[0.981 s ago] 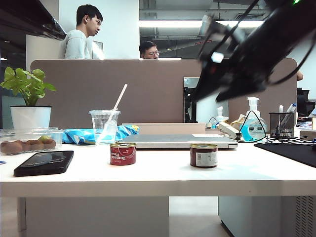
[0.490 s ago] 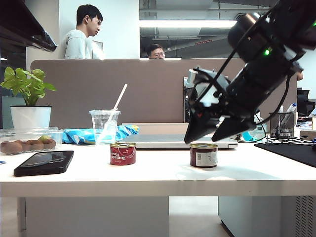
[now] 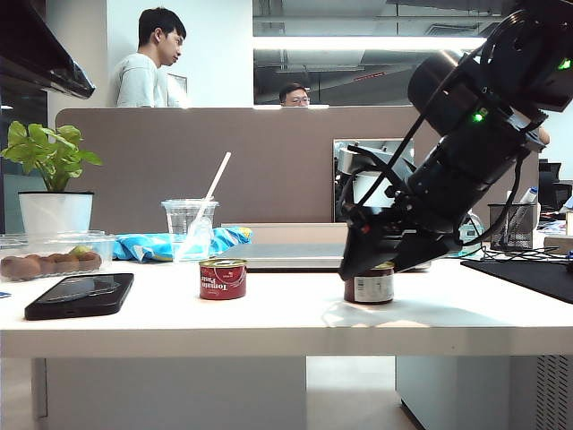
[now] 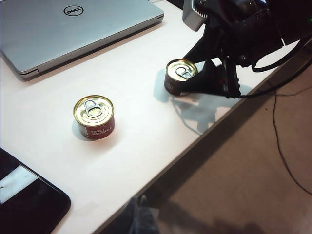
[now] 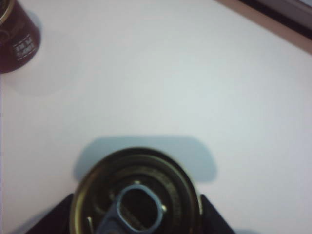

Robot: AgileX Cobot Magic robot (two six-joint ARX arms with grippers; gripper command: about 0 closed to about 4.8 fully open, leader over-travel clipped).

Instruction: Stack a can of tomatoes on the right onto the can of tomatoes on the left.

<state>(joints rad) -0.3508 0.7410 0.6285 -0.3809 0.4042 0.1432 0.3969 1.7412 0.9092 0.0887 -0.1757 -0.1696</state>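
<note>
The right gripper straddles the right can with its jaws spread, not yet closed, and the left can stands well apart at its nine o'clock. Centre the fingers, then squeeze squarely. The left gripper is at the upper left, its jaws shut on nothing.

A white desk fills the near view. Behind it stands a taupe partition, with a white wall and a bright ceiling light strip farther back. Pale floor shows beneath.
</note>
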